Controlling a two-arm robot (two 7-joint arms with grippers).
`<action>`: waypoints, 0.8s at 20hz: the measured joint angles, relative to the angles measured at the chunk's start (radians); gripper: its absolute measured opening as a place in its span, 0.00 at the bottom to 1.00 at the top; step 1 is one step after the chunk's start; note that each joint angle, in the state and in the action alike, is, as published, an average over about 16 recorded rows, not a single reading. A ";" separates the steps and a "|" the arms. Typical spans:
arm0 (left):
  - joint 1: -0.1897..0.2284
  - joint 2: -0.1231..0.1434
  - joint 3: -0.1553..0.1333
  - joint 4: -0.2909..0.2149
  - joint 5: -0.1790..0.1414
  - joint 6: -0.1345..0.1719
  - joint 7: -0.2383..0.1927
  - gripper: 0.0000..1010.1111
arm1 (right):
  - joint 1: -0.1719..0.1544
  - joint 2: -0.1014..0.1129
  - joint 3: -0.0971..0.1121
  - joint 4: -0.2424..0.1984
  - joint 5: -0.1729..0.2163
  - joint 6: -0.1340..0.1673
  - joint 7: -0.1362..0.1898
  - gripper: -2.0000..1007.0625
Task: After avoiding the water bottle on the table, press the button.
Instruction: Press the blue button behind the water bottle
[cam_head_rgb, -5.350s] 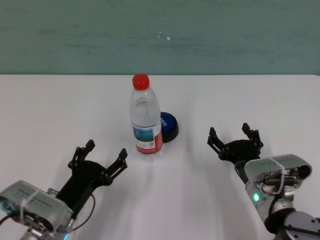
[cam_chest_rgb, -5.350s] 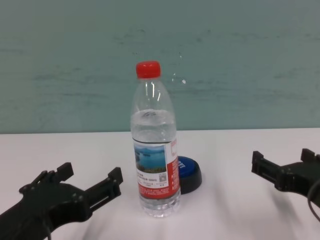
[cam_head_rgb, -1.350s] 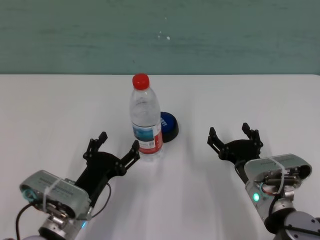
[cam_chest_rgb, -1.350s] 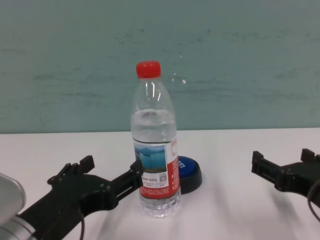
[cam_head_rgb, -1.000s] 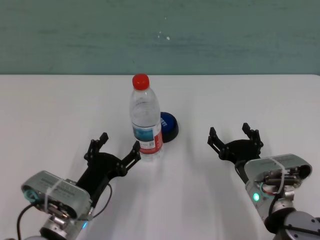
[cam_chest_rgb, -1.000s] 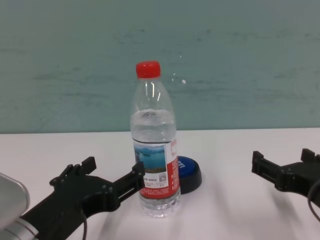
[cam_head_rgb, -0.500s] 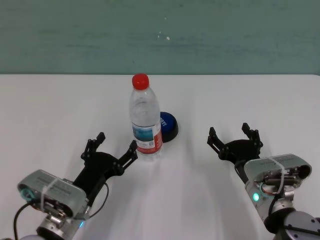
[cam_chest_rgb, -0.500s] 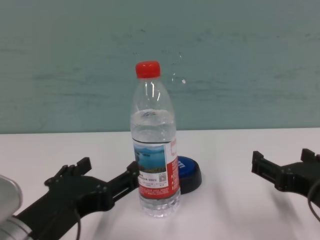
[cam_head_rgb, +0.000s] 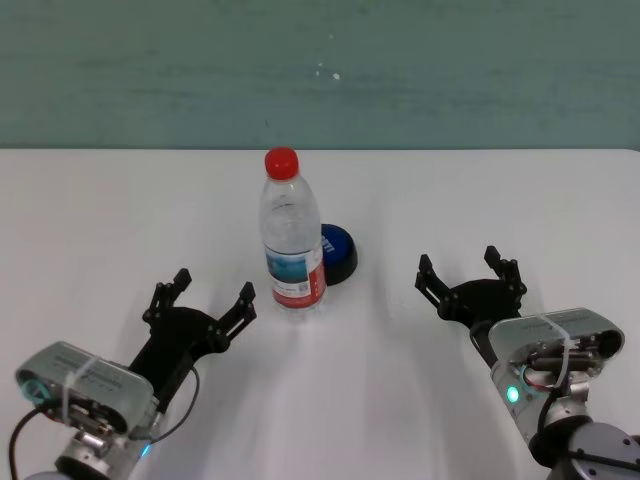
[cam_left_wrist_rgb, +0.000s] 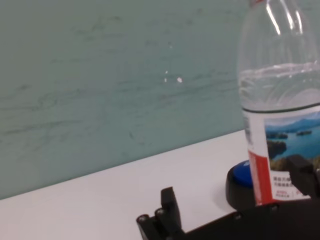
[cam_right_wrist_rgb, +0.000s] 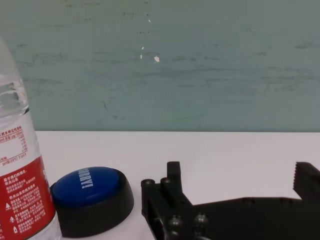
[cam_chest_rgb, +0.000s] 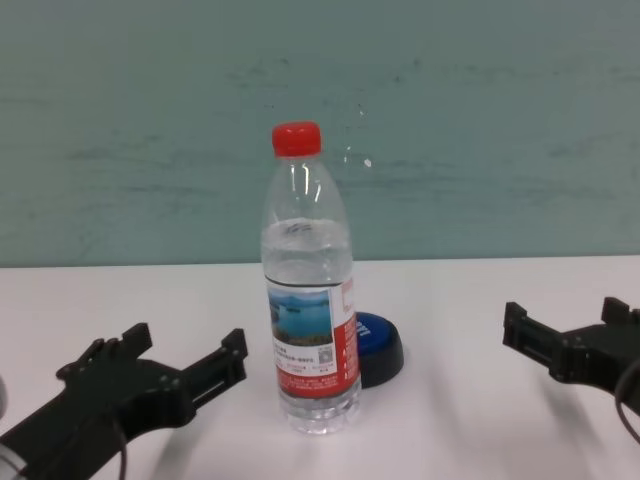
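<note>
our left gripper (cam_head_rgb: 198, 303) sits at the lower left of the head view with fingers spread wide and holding nothing, just clear of the water bottle (cam_head_rgb: 291, 232), which stands upright at centre frame on the table (cam_head_rgb: 120, 220). tucked right behind it and a touch to the right is the button (cam_head_rgb: 337, 253), so the bottle blocks a straight reach from our left side. our right gripper (cam_head_rgb: 470, 285) rests at the lower right, also wide open and empty, with what looks like the clearer line to the blue dome.
</note>
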 joint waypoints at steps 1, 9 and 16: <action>0.001 0.001 -0.003 0.000 -0.001 0.001 0.000 1.00 | 0.000 0.000 0.000 0.000 0.000 0.000 0.000 1.00; -0.008 0.002 -0.025 0.014 -0.006 0.008 0.009 1.00 | 0.000 0.000 0.000 0.000 0.000 0.000 0.000 1.00; -0.037 -0.005 -0.045 0.042 -0.003 0.009 0.021 1.00 | 0.000 0.000 0.000 0.000 0.000 0.000 0.000 1.00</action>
